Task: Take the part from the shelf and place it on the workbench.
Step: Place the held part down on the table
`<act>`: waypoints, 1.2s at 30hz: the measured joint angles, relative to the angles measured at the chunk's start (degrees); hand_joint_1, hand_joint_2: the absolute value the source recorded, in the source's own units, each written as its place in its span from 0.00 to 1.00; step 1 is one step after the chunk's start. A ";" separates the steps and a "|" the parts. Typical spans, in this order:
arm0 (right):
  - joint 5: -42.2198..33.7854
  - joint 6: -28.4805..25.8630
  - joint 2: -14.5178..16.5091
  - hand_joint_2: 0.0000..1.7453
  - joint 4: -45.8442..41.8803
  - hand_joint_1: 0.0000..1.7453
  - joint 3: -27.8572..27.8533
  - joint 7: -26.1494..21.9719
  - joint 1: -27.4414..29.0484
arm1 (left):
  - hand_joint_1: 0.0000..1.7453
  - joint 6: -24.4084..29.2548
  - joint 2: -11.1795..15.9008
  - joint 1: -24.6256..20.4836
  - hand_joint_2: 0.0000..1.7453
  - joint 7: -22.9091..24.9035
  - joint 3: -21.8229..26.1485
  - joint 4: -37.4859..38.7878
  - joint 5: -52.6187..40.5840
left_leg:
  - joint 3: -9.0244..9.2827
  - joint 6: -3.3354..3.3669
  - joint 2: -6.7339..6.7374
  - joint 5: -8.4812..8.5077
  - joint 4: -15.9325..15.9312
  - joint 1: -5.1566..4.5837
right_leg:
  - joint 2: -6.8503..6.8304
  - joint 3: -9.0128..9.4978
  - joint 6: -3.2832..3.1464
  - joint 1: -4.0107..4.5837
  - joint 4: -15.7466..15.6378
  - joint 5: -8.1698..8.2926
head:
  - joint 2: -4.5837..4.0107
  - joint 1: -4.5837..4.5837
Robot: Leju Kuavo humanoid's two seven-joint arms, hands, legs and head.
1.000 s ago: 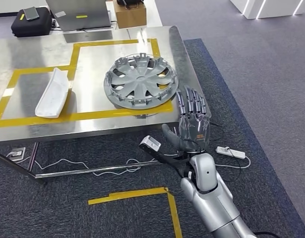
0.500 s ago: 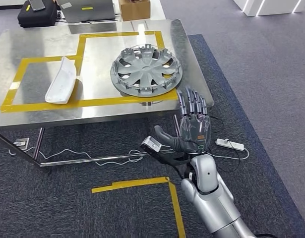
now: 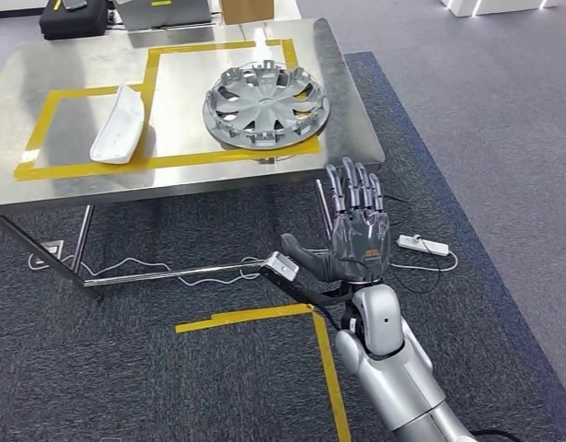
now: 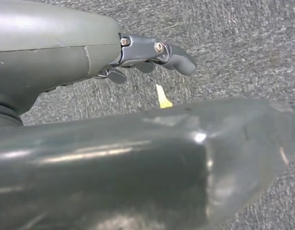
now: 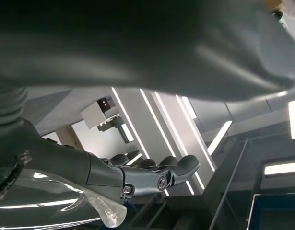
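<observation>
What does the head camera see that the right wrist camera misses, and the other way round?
Head view alone: the steel workbench marked with yellow tape, on it a grey plastic wheel cover and a white curved plastic part; dark carpet, a white power strip.

Right wrist view alone: ceiling light strips, a white box with a red light, a dark blue bin.

Both: the right hand, empty, fingers apart; up close its dark fingers point at the ceiling.
</observation>
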 joint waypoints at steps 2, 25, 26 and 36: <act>0.00 -0.02 0.00 0.00 -0.01 0.00 0.01 0.00 -0.02 | 0.00 0.00 0.02 0.00 0.00 0.00 0.00 -0.01 0.00 | 1.36 0.75 -0.19 -0.84 -2.92 -0.33 | -0.05 -0.59 0.74 0.05 0.17 0.96 | 0.00 -0.02; -41.46 6.83 3.01 0.00 32.93 0.00 -2.03 -15.02 -4.54 | 0.00 17.05 0.78 -7.82 0.00 16.39 7.16 -15.69 -26.06 | -11.36 -0.35 0.06 -3.57 12.84 -0.34 | 0.05 4.42 -1.49 0.31 -2.68 -1.52 | 0.00 0.30; -41.65 7.21 3.00 0.00 33.85 0.00 -2.25 -14.71 -4.43 | 0.00 17.01 0.78 -7.60 0.00 16.60 8.32 -16.08 -26.81 | -10.79 -0.62 0.06 -2.80 13.54 -0.16 | 0.06 3.79 -1.29 0.20 -2.36 -1.28 | 0.00 0.28; -44.05 8.57 1.58 0.00 42.08 0.00 -6.98 -12.11 0.52 | 0.00 16.58 -1.53 -4.49 0.00 21.91 25.95 -20.84 -39.53 | -1.25 2.21 -0.10 0.77 -1.96 0.20 | 0.22 -0.76 1.79 -0.10 2.84 -2.57 | 0.00 0.28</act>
